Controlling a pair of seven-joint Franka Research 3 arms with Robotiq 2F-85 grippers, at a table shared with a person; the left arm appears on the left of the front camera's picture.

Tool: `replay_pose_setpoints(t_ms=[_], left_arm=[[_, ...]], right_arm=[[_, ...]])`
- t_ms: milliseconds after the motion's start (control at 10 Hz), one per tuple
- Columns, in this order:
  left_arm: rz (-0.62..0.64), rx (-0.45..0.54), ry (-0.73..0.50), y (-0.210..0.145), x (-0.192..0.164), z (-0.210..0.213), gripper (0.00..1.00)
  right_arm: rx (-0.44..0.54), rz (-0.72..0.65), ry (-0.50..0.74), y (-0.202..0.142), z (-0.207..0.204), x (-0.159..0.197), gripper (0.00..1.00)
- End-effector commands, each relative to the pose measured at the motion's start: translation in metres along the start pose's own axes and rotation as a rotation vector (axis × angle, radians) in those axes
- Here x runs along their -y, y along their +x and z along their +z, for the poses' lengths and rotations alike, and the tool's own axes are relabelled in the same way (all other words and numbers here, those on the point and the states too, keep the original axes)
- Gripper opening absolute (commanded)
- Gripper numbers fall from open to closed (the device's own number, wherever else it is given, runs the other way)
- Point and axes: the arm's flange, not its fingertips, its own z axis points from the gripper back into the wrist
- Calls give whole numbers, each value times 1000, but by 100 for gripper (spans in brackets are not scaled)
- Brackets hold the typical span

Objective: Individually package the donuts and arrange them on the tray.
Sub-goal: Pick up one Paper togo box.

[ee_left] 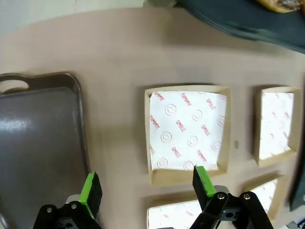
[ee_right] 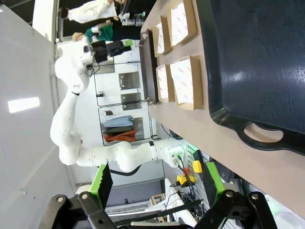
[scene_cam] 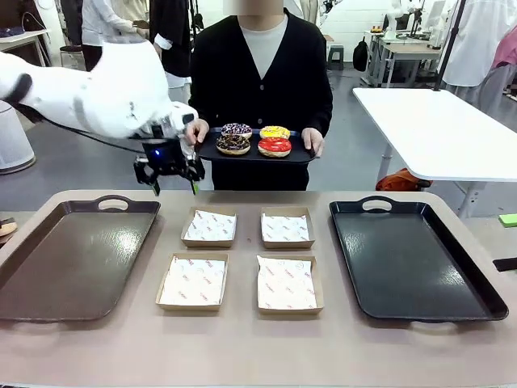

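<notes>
Donuts [scene_cam: 254, 140] are carried on a person's small dark tray [scene_cam: 296, 154], far centre. Left gripper [scene_cam: 174, 189] is spread wide, empty, near the far-left box [scene_cam: 210, 228]. The box's liner [ee_left: 188, 129] is printed "SMILE" in red. Right gripper [ee_right: 157, 177] is likewise spread wide, empty.

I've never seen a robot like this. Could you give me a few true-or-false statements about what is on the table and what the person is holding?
1. The four ring donuts lie on the small dark tray that the person holds. True.
2. Each of the four brown cardboard boxes already holds a donut. False: they hold only white printed paper.
3. The robot's left hand is open and holds nothing. True.
4. Both large trays on the table are black. False: the left large tray is brown, and the right large tray is black.
</notes>
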Motion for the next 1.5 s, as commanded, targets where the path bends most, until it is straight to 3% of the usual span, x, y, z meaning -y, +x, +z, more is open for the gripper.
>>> replay_pose_setpoints(t_ms=[0,400,1400], left_arm=[[8,-55,-16,14,11,-19,100],[-33,-111,18,7,15,-63,100],[-14,-109,13,2,15,-69,100]], right_arm=[[-2,3,7,0,0,0,100],[-2,3,7,0,0,0,100],[-2,3,7,0,0,0,100]])
